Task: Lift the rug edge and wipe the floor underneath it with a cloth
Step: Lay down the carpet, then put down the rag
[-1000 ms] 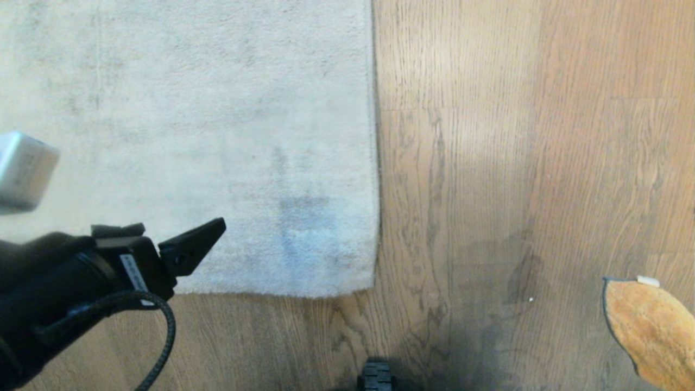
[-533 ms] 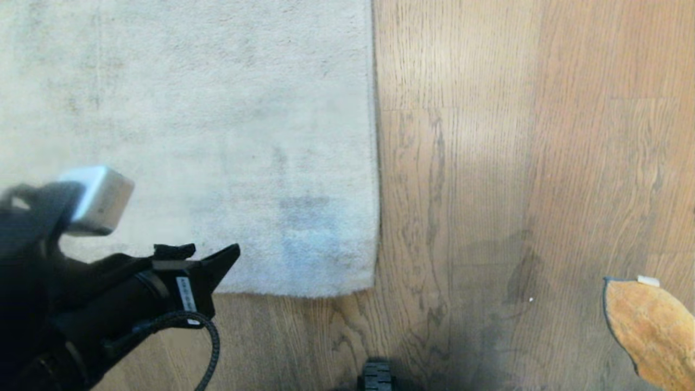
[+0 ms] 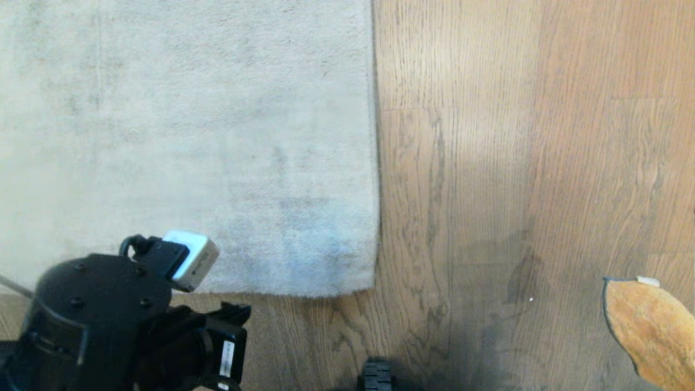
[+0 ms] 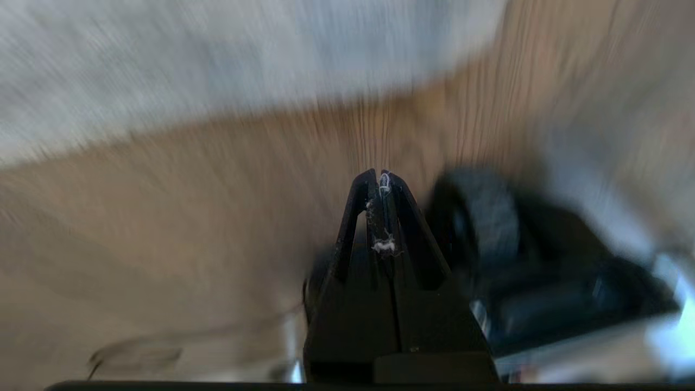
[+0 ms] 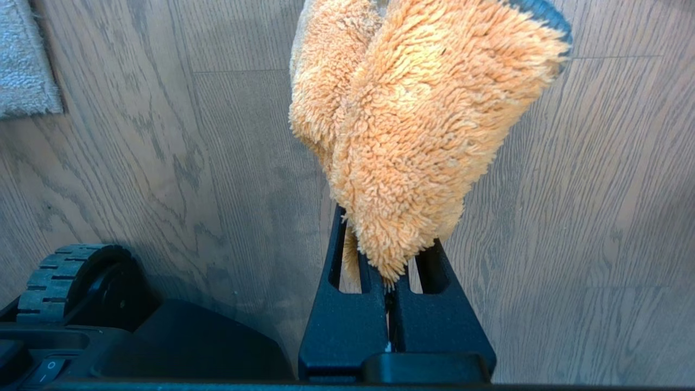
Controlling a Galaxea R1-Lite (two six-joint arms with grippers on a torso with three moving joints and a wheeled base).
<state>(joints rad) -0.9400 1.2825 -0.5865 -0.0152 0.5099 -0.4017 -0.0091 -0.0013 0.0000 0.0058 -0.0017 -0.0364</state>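
Observation:
The rug edge [image 3: 376, 163] and its square corner [image 3: 369, 285] lie flat on the floor [image 3: 488, 163]. My left gripper [image 4: 378, 176] is shut with nothing but specks of fluff between its fingers. It hangs over bare planks just in front of the rug's near border [image 3: 271, 292], at the lower left of the head view. My right gripper [image 5: 388, 255] is shut on the orange cloth [image 5: 412, 125], which covers its fingertips. The cloth [image 3: 646, 331] also shows at the lower right of the head view, well to the right of the rug. A bit of the rug corner [image 5: 21, 65] shows in the right wrist view.
The left arm's black wrist housing [image 3: 98, 315] and its white camera block [image 3: 191, 260] overlap the rug's near border. A ribbed black wheel [image 3: 376, 377] [image 5: 76, 271] of my base sits close in front, below the corner. Bare planks stretch from rug to cloth.
The left arm has drawn back from above the rug towards the near right. Its gripper has gone from open to shut. The rug and the cloth have not moved.

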